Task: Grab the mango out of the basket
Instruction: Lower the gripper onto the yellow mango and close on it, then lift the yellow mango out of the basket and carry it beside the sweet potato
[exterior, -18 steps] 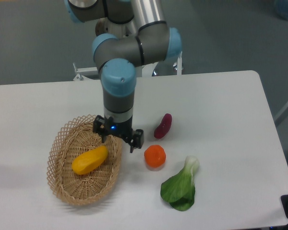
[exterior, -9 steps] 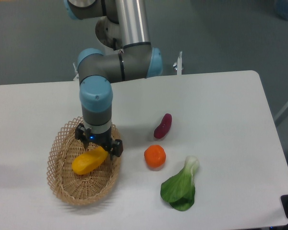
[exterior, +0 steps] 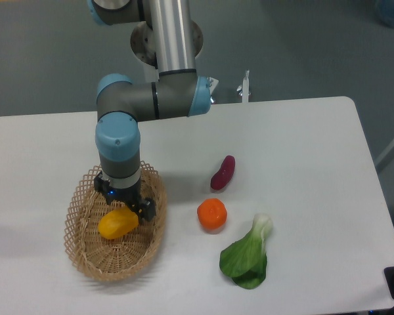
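End effector (exterior: 123,205) hangs low inside the oval tan wicker basket (exterior: 85,252), over the smooth yellow-orange mango's (exterior: 116,224) upper end; it is fully open.

No text, label, brand, number or sign can be read anywhere, none on the arm, none on the table (exterior: 302,151), none on the basket (exterior: 85,252), none on the produce
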